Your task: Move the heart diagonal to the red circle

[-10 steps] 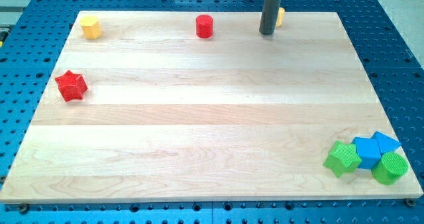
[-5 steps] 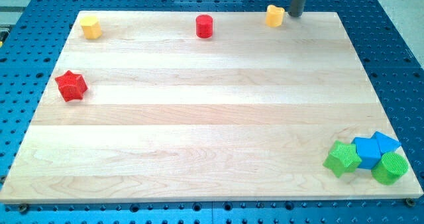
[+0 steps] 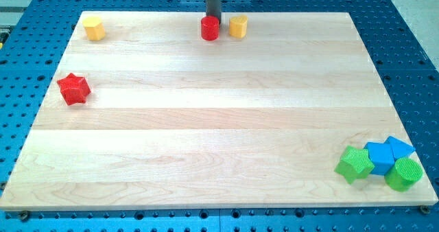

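Observation:
The yellow heart (image 3: 238, 26) lies near the board's top edge, just right of the red circle (image 3: 210, 28) and almost level with it, with a small gap between them. My tip (image 3: 212, 18) stands right behind the red circle, at its top side. Its very end meets the circle's upper rim, and I cannot tell whether they touch. The tip is a little left of the heart and apart from it.
A yellow hexagon block (image 3: 94, 28) sits at the top left and a red star (image 3: 73, 88) at the left edge. A green star (image 3: 354, 164), two blue blocks (image 3: 379, 156) (image 3: 398, 147) and a green cylinder (image 3: 403, 174) cluster at the bottom right. The wooden board (image 3: 219, 122) lies on a blue perforated table.
The heart has slid left and slightly down, from the top right to beside the red circle. My tip moved left from the heart's right side to behind the red circle.

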